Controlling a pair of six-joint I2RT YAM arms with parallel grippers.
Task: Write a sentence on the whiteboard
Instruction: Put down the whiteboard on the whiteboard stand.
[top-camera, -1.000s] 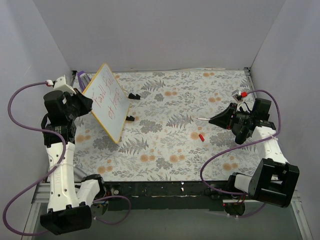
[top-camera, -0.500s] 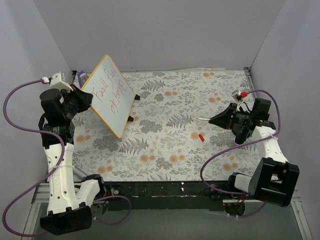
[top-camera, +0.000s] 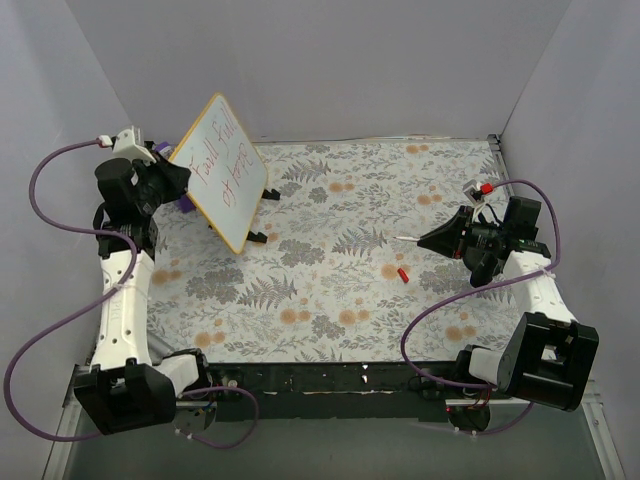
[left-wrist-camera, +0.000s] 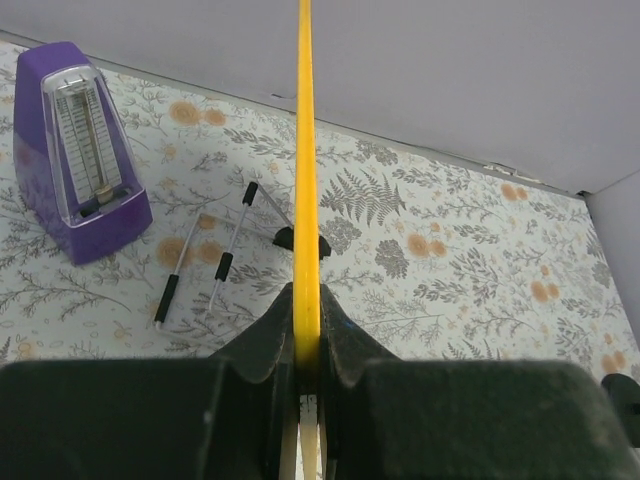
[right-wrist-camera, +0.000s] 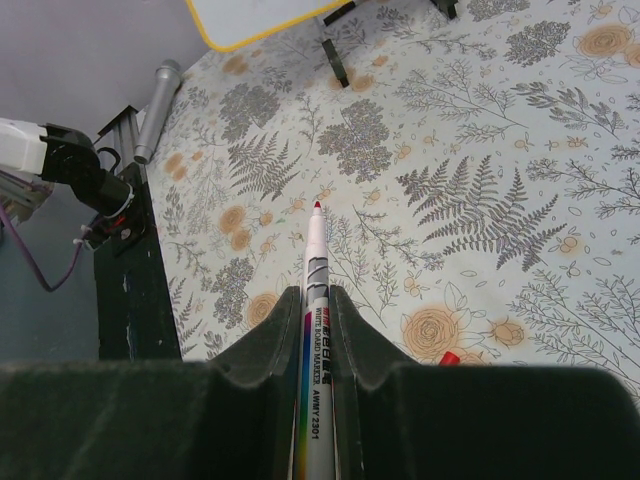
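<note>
The left hand (left-wrist-camera: 305, 325) is clamped on the yellow edge of the whiteboard (top-camera: 225, 175) and holds it tilted above the back left of the table (top-camera: 330, 300). The sentence (top-camera: 222, 172) crosses the board in two red lines. A purple metronome (left-wrist-camera: 85, 150) stands just beside the board. The right hand (right-wrist-camera: 315, 300) pinches a marker (right-wrist-camera: 316, 250) with its red tip bare, well apart from the board. A red cap (top-camera: 402, 272) lies near it on the table.

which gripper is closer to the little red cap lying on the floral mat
Right. The right gripper, shut on a white marker, hovers just beyond and right of the small red cap; the left gripper clamps the yellow-framed whiteboard far across the floral mat.
</note>
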